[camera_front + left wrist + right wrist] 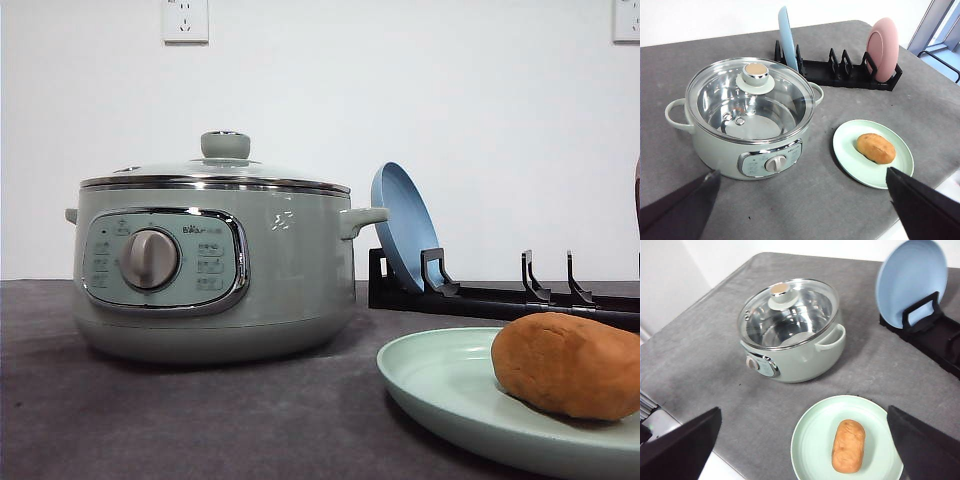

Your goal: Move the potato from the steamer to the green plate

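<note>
The orange-brown potato (pixel 568 364) (pixel 875 148) (pixel 848 446) lies on the pale green plate (pixel 430 385) (pixel 850 155) (pixel 812 440), to the right of the steamer. The sage-green steamer (pixel 215 270) (pixel 747 117) (pixel 790 330) stands with its glass lid on; through the lid its steel inside looks empty. My left gripper (pixel 805 210) hangs high above the table's front, open, its dark fingers (pixel 680 207) wide apart with nothing between them. My right gripper (pixel 805 452) is also open and raised, above the plate and potato, touching neither.
A black dish rack (pixel 500 295) (pixel 840 70) (pixel 935 335) stands behind the plate, holding an upright blue plate (pixel 402 225) (pixel 786 37) (pixel 910 280) and a pink plate (pixel 882 47). The grey tabletop (pixel 200 420) ends close to the green plate's near side.
</note>
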Robot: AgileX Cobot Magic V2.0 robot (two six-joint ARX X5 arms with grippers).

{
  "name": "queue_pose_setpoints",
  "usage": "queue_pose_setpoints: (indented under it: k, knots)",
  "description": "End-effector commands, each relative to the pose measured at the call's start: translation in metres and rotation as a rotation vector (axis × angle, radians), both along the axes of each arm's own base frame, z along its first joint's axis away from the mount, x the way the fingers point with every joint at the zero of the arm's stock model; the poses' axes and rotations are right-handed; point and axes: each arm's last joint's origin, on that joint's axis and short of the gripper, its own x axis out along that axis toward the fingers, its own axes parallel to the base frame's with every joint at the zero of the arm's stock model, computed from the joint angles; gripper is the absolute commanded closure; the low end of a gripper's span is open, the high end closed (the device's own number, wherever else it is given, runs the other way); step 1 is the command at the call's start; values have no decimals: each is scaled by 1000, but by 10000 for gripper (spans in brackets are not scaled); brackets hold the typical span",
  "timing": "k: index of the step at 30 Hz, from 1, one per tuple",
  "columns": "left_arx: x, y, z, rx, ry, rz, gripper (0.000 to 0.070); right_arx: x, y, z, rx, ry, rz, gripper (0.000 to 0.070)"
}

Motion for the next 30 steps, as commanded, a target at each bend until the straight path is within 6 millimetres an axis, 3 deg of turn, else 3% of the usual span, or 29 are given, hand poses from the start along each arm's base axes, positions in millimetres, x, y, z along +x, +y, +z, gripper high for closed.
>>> queue_pose_setpoints:
  k: [1, 7, 9, 10, 11, 12, 13, 14, 30]
  knots:
    - [-1, 0, 3, -21, -9, -8, 25, 0, 0, 5, 2, -23, 12, 12]
    - [-1, 0, 3, -24, -7, -17, 26, 0, 0, 5, 1, -24, 9, 12]
    - [-1, 0, 3, -24, -7, -16, 87, 0, 0, 5, -1, -24, 5, 55]
    - [-1, 0, 3, -23, -7, -16, 245, 0, 0, 5, -3, -24, 6, 193]
    - [-1, 0, 3, -21, -7, -17, 476, 0, 0, 4, -6, -23, 8, 395]
    - [-1, 0, 3, -17, -9, -19, 695, 0, 0, 4, -11, -22, 8, 672]
    - [-1, 0, 3, -16, -12, -20, 670, 0, 0, 4, -14, -23, 9, 695]
    - [-1, 0, 3, -14, -13, -21, 699, 0, 0, 4, -13, -24, 9, 674]
    - [-1, 0, 3, -15, -14, -21, 700, 0, 0, 5, -9, -30, 9, 675]
